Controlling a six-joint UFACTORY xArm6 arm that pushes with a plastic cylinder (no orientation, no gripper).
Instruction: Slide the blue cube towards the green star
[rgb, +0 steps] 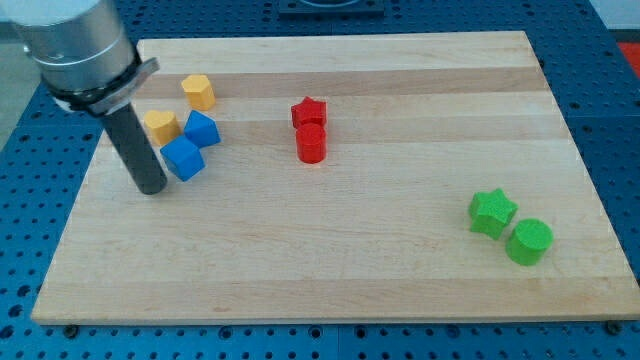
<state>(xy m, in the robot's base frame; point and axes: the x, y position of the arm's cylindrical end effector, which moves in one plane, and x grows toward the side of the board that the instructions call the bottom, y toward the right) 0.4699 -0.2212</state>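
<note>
The blue cube (183, 158) lies at the board's left, touching a second blue block (202, 129) just above it. My tip (151, 187) rests on the board just left of and slightly below the blue cube, close to it or touching it. The green star (492, 212) lies far off at the view's lower right, with a green cylinder (529, 242) beside it.
A yellow heart-like block (160, 126) sits above my rod, a yellow block (199, 91) further up. A red star (309, 113) and a red cylinder (312, 144) stand together near the board's (330, 260) middle top.
</note>
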